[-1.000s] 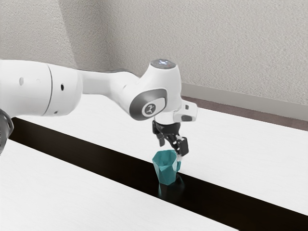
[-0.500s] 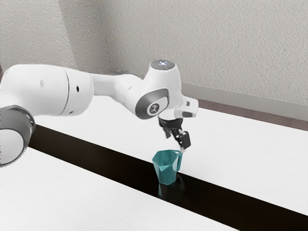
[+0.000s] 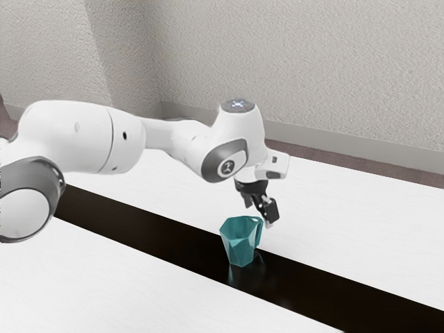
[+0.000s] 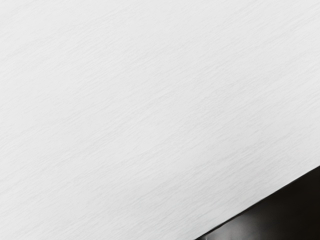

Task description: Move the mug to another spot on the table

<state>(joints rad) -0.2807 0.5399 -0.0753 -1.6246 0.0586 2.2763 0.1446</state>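
A teal faceted mug stands upright on the black strip that crosses the white table; its handle points to the exterior view's right. My gripper hangs just above and to the right of the mug's rim, near the handle, without touching it. The black fingers stand apart and hold nothing. In the wrist view, white tabletop lies under my hand, and a corner of the black strip shows.
The white table stretches on both sides of the black strip. A textured wall with a grey baseboard rises behind the table. The arm's large white links cover the exterior view's left.
My hand has drifted toward the exterior view's right while turning. The arm's upper links have swung further into view. The mug has stayed where it stood.
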